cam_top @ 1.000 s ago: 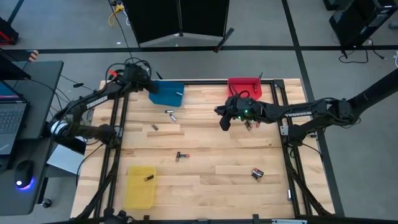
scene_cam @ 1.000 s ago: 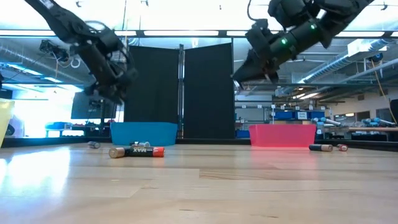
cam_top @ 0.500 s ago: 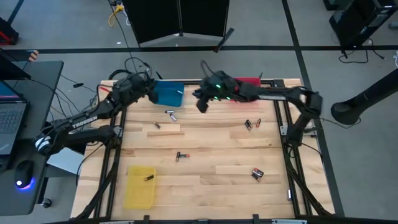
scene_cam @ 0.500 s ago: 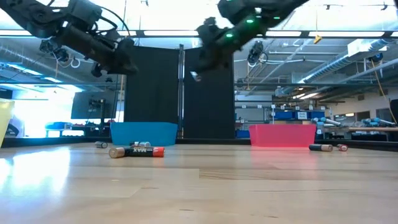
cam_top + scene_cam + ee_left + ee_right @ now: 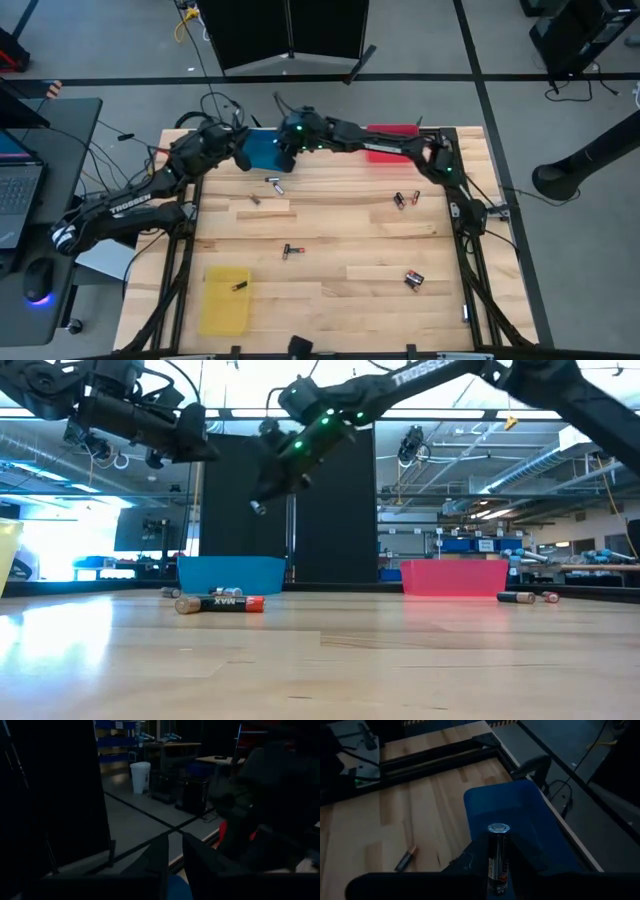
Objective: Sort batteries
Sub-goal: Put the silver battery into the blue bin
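Batteries lay scattered on the table (image 5: pixel 340 240) while the right gripper (image 5: pixel 287 152) held one battery (image 5: pixel 497 855) clamped above the blue bin (image 5: pixel 520 825), presumably for dropping; left gripper's (image 5: pixel 240 152) fingers unclear.

The right gripper (image 5: pixel 497 870) holds a black battery (image 5: pixel 497 855) upright above the blue bin (image 5: pixel 540 825) at the table's (image 5: pixel 385 820) edge; another battery (image 5: pixel 405 858) lies on the wood.

You've got a black battery (image 5: pixel 498 854) with a silver cap over the blue bin (image 5: pixel 530 820), pale wood table (image 5: pixel 380 830).
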Robot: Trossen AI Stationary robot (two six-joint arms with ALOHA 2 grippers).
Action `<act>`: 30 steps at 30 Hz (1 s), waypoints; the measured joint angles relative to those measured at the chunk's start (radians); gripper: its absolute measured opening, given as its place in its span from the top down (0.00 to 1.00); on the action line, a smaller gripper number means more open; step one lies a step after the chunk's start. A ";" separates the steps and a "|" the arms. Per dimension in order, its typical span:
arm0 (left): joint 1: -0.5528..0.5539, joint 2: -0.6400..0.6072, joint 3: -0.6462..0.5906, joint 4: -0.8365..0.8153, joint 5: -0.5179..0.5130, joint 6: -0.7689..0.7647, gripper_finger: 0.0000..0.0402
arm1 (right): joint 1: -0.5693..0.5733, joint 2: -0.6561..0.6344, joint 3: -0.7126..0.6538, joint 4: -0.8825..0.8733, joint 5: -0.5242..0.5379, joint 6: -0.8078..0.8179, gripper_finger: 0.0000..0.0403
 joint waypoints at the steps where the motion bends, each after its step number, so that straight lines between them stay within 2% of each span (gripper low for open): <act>1: 0.000 -0.004 0.000 -0.001 0.001 0.001 0.85 | 0.000 0.021 0.023 0.000 0.000 0.000 0.85; 9: 0.000 -0.014 0.000 -0.013 0.015 0.001 0.86 | -0.012 0.172 0.153 -0.037 0.000 0.008 0.85; 16: 0.000 -0.014 0.000 -0.044 0.015 0.004 0.86 | -0.032 0.261 0.286 -0.190 -0.002 0.003 0.85; 30: 0.000 -0.014 0.000 -0.049 0.014 0.005 0.86 | -0.037 0.277 0.291 -0.240 -0.006 0.010 0.85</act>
